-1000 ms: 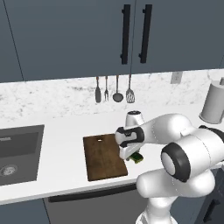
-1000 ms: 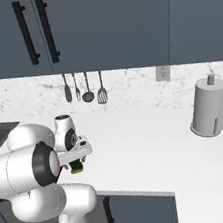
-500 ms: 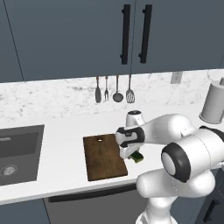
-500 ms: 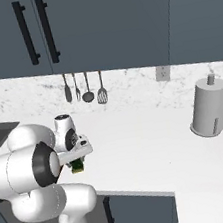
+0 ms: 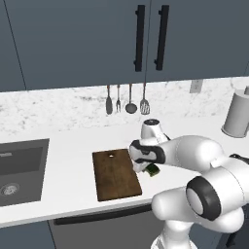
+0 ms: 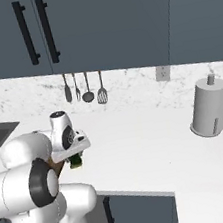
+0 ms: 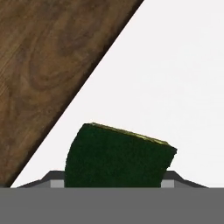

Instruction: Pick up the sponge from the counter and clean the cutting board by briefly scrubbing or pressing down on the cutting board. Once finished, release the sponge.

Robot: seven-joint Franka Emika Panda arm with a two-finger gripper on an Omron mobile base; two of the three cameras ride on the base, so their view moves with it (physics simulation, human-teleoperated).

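Observation:
My gripper (image 5: 149, 167) is shut on the sponge (image 5: 153, 169), a small dark green block with a yellow layer, held just above the white counter (image 5: 68, 146). It hangs beside the right long edge of the dark brown cutting board (image 5: 115, 174). In the hand view the sponge (image 7: 118, 157) sits low in the middle between the fingertips, with the cutting board (image 7: 48, 65) at the upper left and the counter (image 7: 175, 78) at the right. From the right base view the sponge (image 6: 76, 160) shows under the hand, in the gripper (image 6: 75, 157).
A dark sink basin (image 5: 19, 168) lies left of the board. Several utensils (image 5: 125, 99) hang on the marble-look backsplash. A paper towel roll (image 6: 210, 107) stands at the back right. Dark cabinets (image 5: 146, 39) hang overhead.
The gripper has risen a little with the sponge in it. The board has not moved.

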